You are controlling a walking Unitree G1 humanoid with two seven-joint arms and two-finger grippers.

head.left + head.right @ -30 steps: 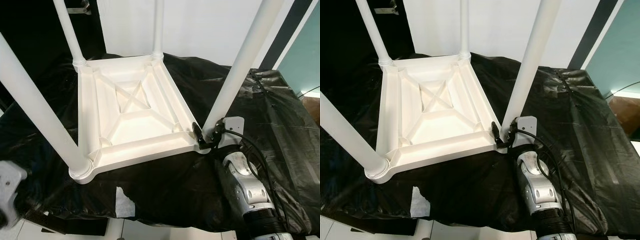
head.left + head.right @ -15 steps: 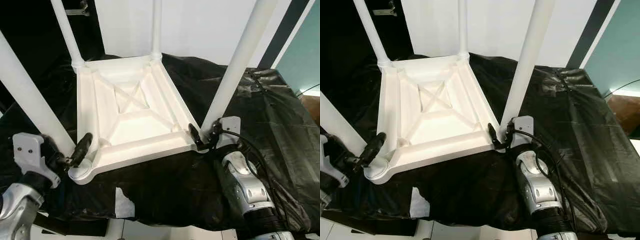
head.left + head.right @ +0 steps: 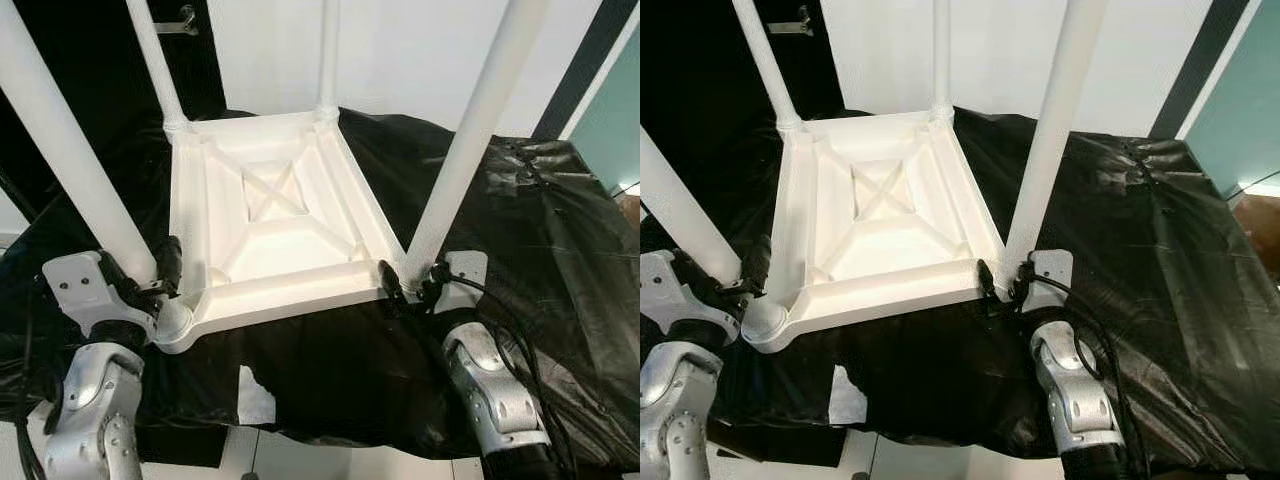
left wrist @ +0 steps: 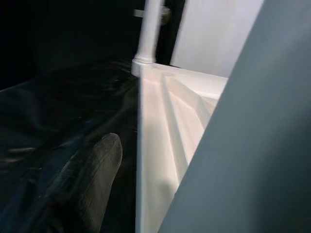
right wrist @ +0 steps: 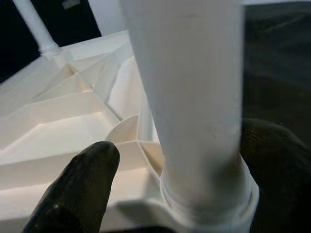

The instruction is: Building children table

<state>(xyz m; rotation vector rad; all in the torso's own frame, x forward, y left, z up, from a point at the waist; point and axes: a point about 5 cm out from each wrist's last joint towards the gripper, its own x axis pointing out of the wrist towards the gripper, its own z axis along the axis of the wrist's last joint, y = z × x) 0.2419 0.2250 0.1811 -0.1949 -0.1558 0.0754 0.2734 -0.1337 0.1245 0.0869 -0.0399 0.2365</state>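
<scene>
1. We see the white children's table (image 3: pixel 270 230) lying upside down on a black plastic sheet (image 3: pixel 520 230), four legs pointing up.
2. Right gripper (image 3: pixel 408 288): fingers straddle the base of the near right leg (image 3: pixel 460 160), one black finger (image 5: pixel 77 189) on each side, open around it.
3. Left gripper (image 3: pixel 160 275): fingers straddle the base of the near left leg (image 3: pixel 70 150); we cannot tell if they press it.
</scene>
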